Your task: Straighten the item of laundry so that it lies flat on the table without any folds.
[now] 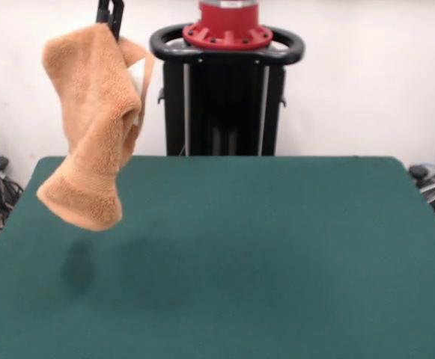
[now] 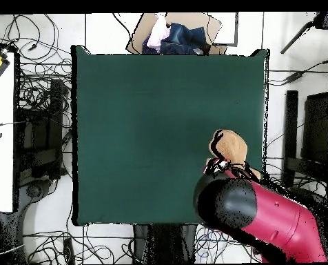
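Note:
The orange-tan towel [image 1: 93, 123] hangs bunched and folded in the air, clear of the dark green table [image 1: 262, 254]. It casts a shadow on the felt below. My gripper [image 1: 110, 16] comes down at the top left of the front view and is shut on the towel's upper edge. A bit of white tag [image 1: 136, 75] shows on the right side of the hanging towel. In the overhead view the towel [image 2: 230, 146] shows as a small tan patch over the table's lower right part, just beyond my red and black arm [image 2: 263, 214], which hides the gripper.
The robot's black pedestal with a red top [image 1: 227, 82] stands behind the table's far edge. A cardboard box with clothes [image 2: 173, 34] sits beyond the table's top edge in the overhead view. Cables lie on the floor all round the table.

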Tool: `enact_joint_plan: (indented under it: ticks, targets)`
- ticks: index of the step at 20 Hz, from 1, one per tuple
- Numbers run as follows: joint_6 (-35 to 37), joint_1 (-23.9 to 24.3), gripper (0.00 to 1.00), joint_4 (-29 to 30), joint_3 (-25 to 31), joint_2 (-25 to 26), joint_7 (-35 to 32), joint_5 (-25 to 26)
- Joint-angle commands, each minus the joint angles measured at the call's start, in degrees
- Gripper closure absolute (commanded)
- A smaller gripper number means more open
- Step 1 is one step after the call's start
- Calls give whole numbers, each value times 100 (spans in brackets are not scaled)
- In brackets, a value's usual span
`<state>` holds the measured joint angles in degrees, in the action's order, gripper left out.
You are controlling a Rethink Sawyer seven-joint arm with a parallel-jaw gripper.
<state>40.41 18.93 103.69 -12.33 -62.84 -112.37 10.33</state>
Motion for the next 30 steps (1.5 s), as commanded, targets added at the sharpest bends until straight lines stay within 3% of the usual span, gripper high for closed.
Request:
enact_joint_plan:
  ticks: [1,4,5,8,10,14,19,22,27,30]
  targets:
    - [-121,-286,100,-194,111,432,-943,125]
    - [-135,-237,100,-49,229,343,-472,189]
    - [15,-134,100,-15,406,287,138,317]
    - [880,281,100,143,1312,78,3083,955]
    - [815,762,100,465,2043,-103,4447,985]
    - [926,1369,100,776,2955,-207,5796,1082]
    - [1201,2152,100,1044,4059,-283,8215,1255]
    - [1324,2376,100,1075,4355,-273,9217,1451]
    - [1211,2759,100,1306,4690,-300,10437,1315]
    - [1056,2839,100,1365,4851,-137,10889,1273]
